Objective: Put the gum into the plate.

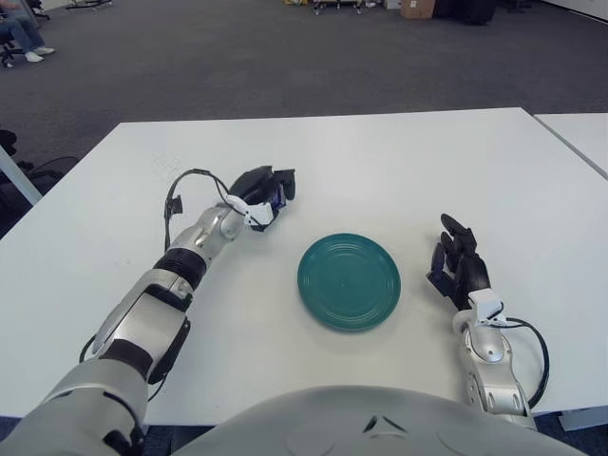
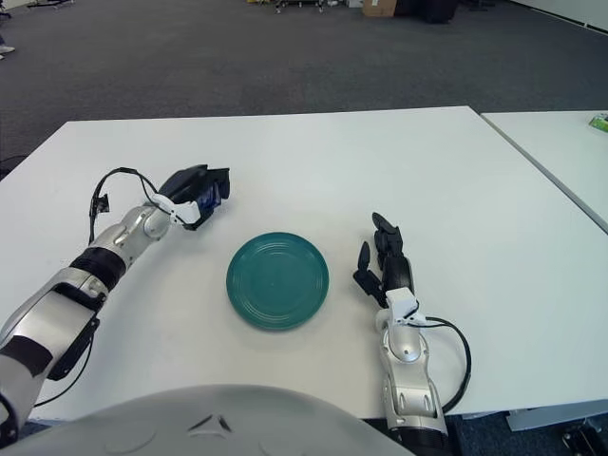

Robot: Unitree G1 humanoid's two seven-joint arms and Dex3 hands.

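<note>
One teal plate [image 1: 349,281] sits mid-table [image 1: 399,171], bare. Left hand [image 1: 265,189], up-left of the plate, has its fingers curled around one small blue gum pack [image 2: 206,200]. Right hand [image 1: 458,269], fingers spread, shows right of the plate.

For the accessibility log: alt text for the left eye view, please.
The robot's left hand is closed around a small blue object, probably the gum, on a white table, up and left of an empty round teal plate. The right hand shows right of the plate, fingers relaxed.
</note>
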